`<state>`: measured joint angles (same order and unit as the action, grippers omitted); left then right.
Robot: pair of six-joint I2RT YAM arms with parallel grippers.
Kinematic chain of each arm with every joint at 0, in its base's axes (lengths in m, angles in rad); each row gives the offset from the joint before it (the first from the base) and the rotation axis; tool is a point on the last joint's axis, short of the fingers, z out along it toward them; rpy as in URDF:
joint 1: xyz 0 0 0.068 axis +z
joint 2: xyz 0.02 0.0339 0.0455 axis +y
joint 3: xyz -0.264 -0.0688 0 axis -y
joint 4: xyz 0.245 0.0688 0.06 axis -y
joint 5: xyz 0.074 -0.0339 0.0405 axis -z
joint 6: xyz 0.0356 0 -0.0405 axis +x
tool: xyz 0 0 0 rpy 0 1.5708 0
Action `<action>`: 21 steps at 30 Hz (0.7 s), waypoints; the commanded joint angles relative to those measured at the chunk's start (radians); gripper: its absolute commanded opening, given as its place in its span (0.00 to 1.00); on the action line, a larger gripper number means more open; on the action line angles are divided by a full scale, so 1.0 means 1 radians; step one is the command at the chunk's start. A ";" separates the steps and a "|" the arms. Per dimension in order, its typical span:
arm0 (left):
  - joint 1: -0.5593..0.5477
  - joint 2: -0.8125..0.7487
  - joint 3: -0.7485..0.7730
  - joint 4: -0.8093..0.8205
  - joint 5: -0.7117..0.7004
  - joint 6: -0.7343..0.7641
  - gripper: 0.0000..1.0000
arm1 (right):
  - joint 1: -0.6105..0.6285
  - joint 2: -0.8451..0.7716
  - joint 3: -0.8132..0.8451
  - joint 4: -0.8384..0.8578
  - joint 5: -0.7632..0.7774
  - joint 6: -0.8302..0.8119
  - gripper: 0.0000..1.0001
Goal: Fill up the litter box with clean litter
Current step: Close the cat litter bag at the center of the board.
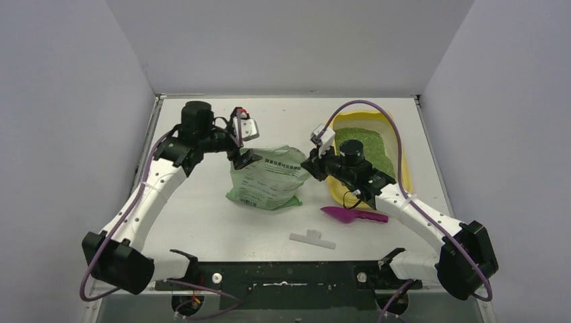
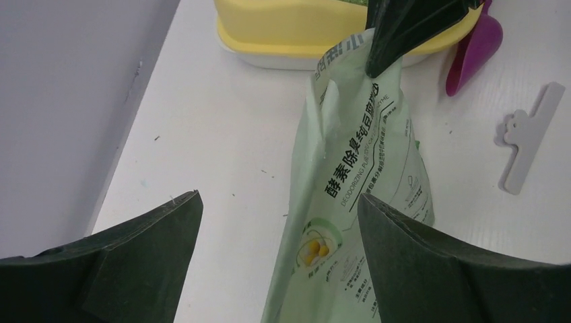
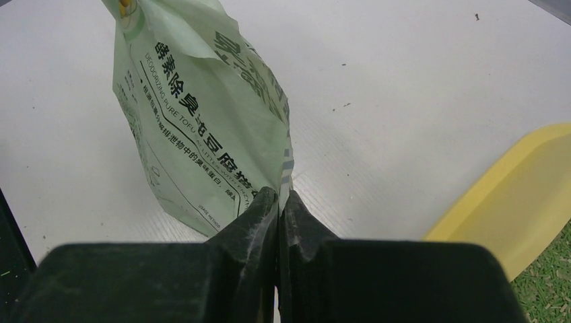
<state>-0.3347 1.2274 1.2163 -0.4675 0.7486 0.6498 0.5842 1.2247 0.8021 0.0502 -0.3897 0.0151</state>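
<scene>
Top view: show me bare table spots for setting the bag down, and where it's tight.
Bare: the near-left patch between the left arm and green litter bag; the far strip behind the bag, left of the litter box. Crowded: between bag and box, where the right fingers pinch the bag, and around the magenta scoop and white clip.

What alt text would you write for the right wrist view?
The right tool is shut on the edge of a light-green printed litter bag on the white table. At the lower right is a corner of the yellow litter box, with green clean litter in it.
</scene>
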 commanded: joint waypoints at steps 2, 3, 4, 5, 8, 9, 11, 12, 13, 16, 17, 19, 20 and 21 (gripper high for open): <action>-0.089 0.162 0.197 -0.268 -0.035 0.207 0.84 | 0.009 -0.036 0.019 0.079 -0.010 -0.007 0.00; -0.101 0.191 0.222 -0.302 -0.049 0.222 0.84 | 0.009 -0.037 0.018 0.083 -0.014 -0.005 0.00; -0.112 0.215 0.236 -0.319 -0.062 0.230 0.84 | 0.009 -0.038 0.016 0.088 -0.018 -0.004 0.00; -0.119 0.237 0.245 -0.331 -0.070 0.242 0.84 | 0.009 -0.041 0.014 0.092 -0.023 -0.002 0.00; -0.134 0.282 0.251 -0.339 -0.107 0.253 0.84 | 0.008 -0.049 0.007 0.102 -0.035 0.004 0.00; -0.140 0.295 0.253 -0.354 -0.120 0.261 0.84 | 0.009 -0.053 0.005 0.103 -0.035 0.006 0.00; -0.151 0.312 0.255 -0.389 -0.133 0.278 0.80 | 0.011 -0.063 0.002 0.102 -0.034 0.008 0.00; -0.154 0.320 0.255 -0.410 -0.132 0.288 0.78 | 0.010 -0.068 0.001 0.102 -0.033 0.008 0.00; -0.155 0.326 0.255 -0.433 -0.129 0.305 0.71 | 0.011 -0.074 -0.002 0.102 -0.031 0.008 0.00; -0.158 0.317 0.219 -0.420 -0.166 0.307 0.35 | 0.010 -0.092 -0.009 0.102 -0.031 0.010 0.00; -0.162 0.302 0.193 -0.378 -0.204 0.292 0.21 | 0.010 -0.097 -0.012 0.101 -0.031 0.010 0.00; -0.174 0.254 0.100 -0.203 -0.287 0.240 0.02 | 0.011 -0.101 -0.020 0.100 -0.029 0.015 0.00; -0.182 0.221 0.050 -0.131 -0.314 0.230 0.00 | 0.011 -0.104 -0.024 0.099 -0.031 0.019 0.00; -0.190 0.174 -0.006 -0.060 -0.336 0.227 0.00 | 0.011 -0.106 -0.028 0.095 -0.038 0.020 0.00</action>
<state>-0.5037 1.5215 1.3468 -0.7544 0.5438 0.8986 0.5911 1.1728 0.7715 0.0502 -0.4156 0.0231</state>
